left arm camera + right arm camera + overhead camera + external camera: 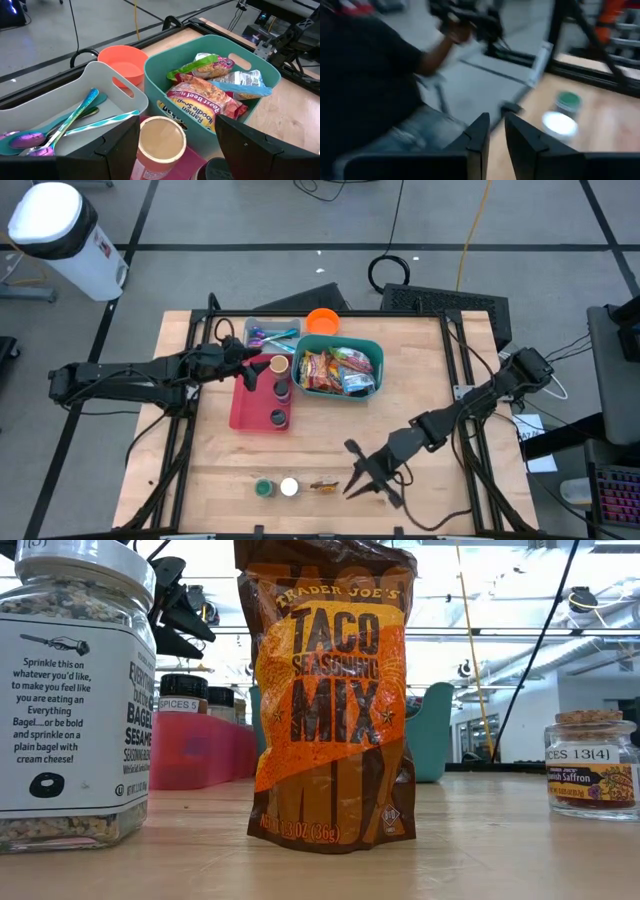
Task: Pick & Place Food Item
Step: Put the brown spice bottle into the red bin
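The taco mix pouch (330, 700) stands upright at the front edge of the bench (440, 390), seen in the high view as a small brown shape (322, 486) in a row with a white-lidded jar (289, 487) and a green-lidded jar (263, 487) beside it. In the low view the pouch sits between a bagel seasoning jar (72, 690) and a saffron jar (592, 765). The right end effector (358, 478) hangs just beside this row, near the pouch, its fingers (477, 135) nearly together with a slim gap and nothing between them; its wrist view looks past the bench edge to a person's dark sleeve (365, 75) — the two lidded jars show blurred there. Farther back, the left end effector (252, 372) hovers over the red tray (243, 412), its fingers (260, 150) spread wide either side of a tan-lidded jar (161, 146) without gripping it. Two dark-lidded jars (280, 404) also stand in the tray. Next to it a teal bin (339, 370) holds snack packets (207, 97), and behind lie a grey bin (120, 95) of spoons (60, 132) and an orange bowl (322, 321).
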